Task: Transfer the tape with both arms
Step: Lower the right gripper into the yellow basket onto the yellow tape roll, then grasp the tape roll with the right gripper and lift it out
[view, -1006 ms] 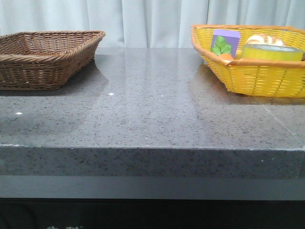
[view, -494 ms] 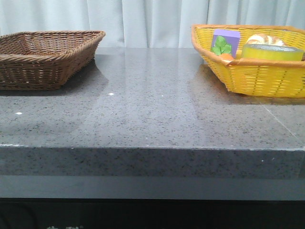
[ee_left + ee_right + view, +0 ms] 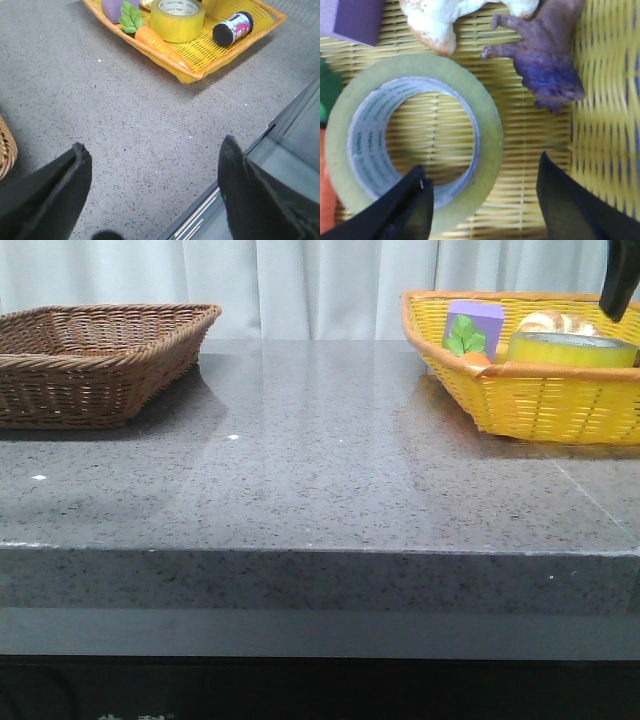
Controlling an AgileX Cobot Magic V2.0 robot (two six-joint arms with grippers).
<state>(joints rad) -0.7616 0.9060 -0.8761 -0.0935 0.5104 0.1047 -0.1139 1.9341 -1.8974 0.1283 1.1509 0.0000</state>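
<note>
The tape (image 3: 570, 348), a yellow translucent roll with a white, green-printed core, lies flat in the yellow basket (image 3: 540, 405) at the back right. My right gripper (image 3: 481, 162) is open just above it. One finger (image 3: 412, 200) is over the roll's hole and the other (image 3: 570, 200) is outside, so the roll's wall (image 3: 487, 125) lies between them. A black part of the right arm (image 3: 620, 285) shows above the basket. My left gripper (image 3: 155, 160) is open and empty over the table's front edge, far from the tape (image 3: 177, 20).
The yellow basket (image 3: 200, 75) also holds a carrot (image 3: 160, 45), a purple block (image 3: 355, 17), bread (image 3: 440, 20), a brown-purple root-like piece (image 3: 545, 60) and a dark can (image 3: 232, 28). A brown wicker basket (image 3: 90, 360) stands at the back left.
A black part of the right arm has come into the front view's top right corner, above the yellow basket. The tape and the baskets have not moved.
</note>
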